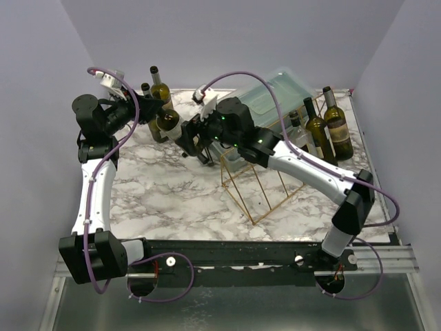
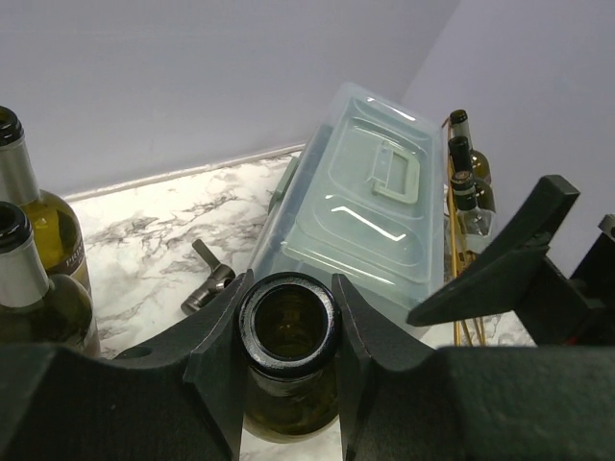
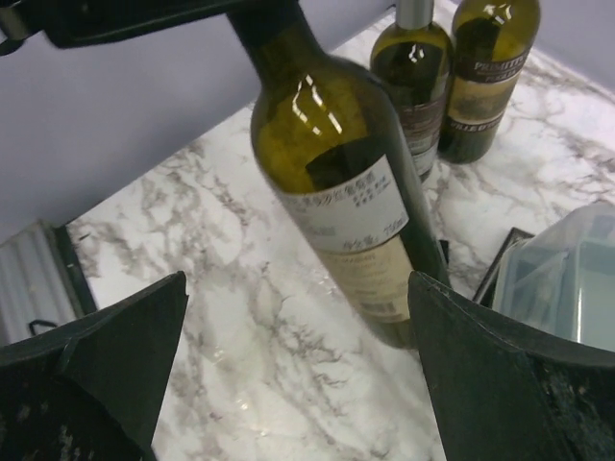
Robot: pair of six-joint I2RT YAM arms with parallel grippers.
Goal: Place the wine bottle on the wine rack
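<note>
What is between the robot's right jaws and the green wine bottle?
Nothing: the right wrist view shows the dark green glass wine bottle just beyond the open right jaws, only bare white marble table under the gap.

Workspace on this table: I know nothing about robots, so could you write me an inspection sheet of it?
surface: marble table, no spill seen.
job's things: bottle gripped at its neck, uncapped; gold wire rack holding three bottles at its right end, near the table's middle.
clutter: lidded plastic box; two bottles at back left; small dark part lying on the marble.
grippers: left jaws shut on the bottle's neck; right jaws open, facing its body, not touching.
cables: purple cables along both arms, looping free above the table.
surroundings: plain pale walls on three sides; nothing else seen.
</note>
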